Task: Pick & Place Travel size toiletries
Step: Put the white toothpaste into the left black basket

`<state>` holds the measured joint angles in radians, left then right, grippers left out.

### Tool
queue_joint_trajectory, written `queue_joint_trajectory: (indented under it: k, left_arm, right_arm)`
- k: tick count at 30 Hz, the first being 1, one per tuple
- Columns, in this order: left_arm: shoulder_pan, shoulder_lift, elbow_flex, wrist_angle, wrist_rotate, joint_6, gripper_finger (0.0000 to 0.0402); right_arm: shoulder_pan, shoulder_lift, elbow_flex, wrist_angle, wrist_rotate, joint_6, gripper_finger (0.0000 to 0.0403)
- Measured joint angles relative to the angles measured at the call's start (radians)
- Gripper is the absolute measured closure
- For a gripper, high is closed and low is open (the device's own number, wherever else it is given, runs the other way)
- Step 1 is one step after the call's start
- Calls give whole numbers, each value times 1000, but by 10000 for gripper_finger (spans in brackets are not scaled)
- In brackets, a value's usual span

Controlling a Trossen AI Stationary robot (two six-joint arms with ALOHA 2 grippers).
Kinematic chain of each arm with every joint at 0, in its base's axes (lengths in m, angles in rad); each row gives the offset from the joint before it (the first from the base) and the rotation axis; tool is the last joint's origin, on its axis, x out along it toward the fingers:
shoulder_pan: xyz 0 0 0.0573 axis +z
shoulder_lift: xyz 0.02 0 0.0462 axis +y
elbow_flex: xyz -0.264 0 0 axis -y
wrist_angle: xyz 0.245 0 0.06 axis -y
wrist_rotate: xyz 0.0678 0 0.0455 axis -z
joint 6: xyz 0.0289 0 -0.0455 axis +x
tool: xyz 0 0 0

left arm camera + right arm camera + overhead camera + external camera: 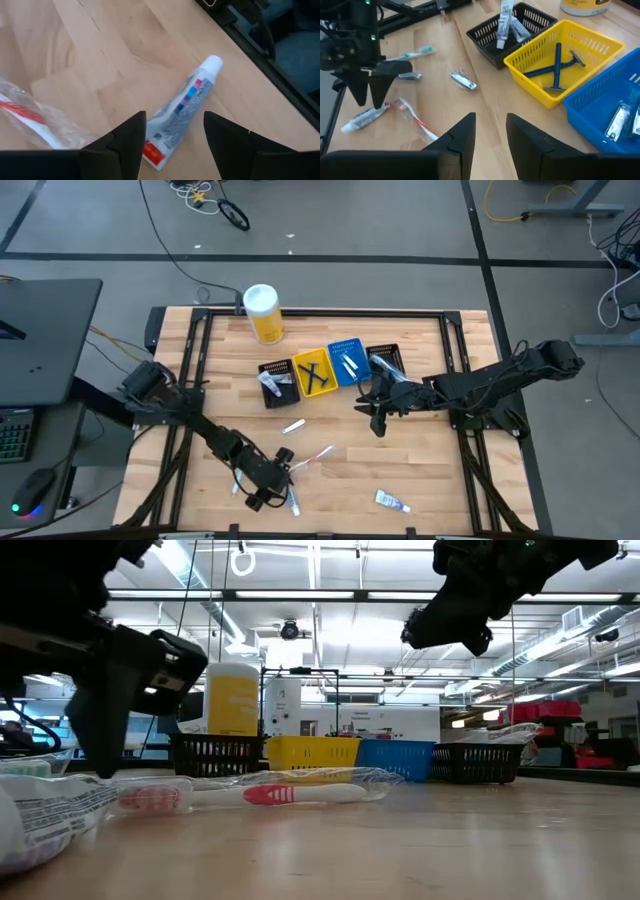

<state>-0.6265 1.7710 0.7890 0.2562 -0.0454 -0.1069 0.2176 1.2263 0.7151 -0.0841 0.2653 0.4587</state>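
From overhead, the wooden table (420,470) stands on a grey floor strewn with cables, a dark desk to its left. A yellow canister (263,314) sits at the far edge, and four small bins run in a row: black bin (275,383), yellow bin (313,373), blue bin (346,362), and another black bin (388,358) partly under the right arm. The left gripper (272,492) is down near the front edge over a small toothpaste tube (294,502); the right gripper (375,412) hangs just in front of the bins. A wrapped pink toothbrush (312,460) and another tube (391,500) lie loose on the wood.

At table height the room is bright, with strip lights and shelving. The wrapped pink toothbrush (300,793) lies across the foreground; a tube at the left edge is cut off and blurred.

The left wrist camera looks down on the toothpaste tube (182,107) lying flat on the wood, its crimped end between the fingers (127,140), which stand spread and apart from it, released. The wrapped toothbrush (30,120) lies just beside, part hidden.

The right wrist camera shows its own jaws parted with nothing between them. Beyond are razors (560,65) in the yellow bin, tubes (507,25) in the black one, and a teal toothbrush (415,52) on the wood. The blue bin's contents are hard to make out.
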Motion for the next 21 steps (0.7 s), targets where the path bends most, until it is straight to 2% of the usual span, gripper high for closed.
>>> queue_joint_trajectory:
  k: [3,8,21]
  left_arm:
    - [-21,0,-1,27,-26,-20,195]
    - [-37,-1,0,25,-94,37,195]
    - [-35,3,-1,-11,-70,60,195]
  right_arm:
    - [0,0,0,10,0,0,284]
    - [0,0,0,21,-5,0,284]
    - [0,0,0,22,-7,0,284]
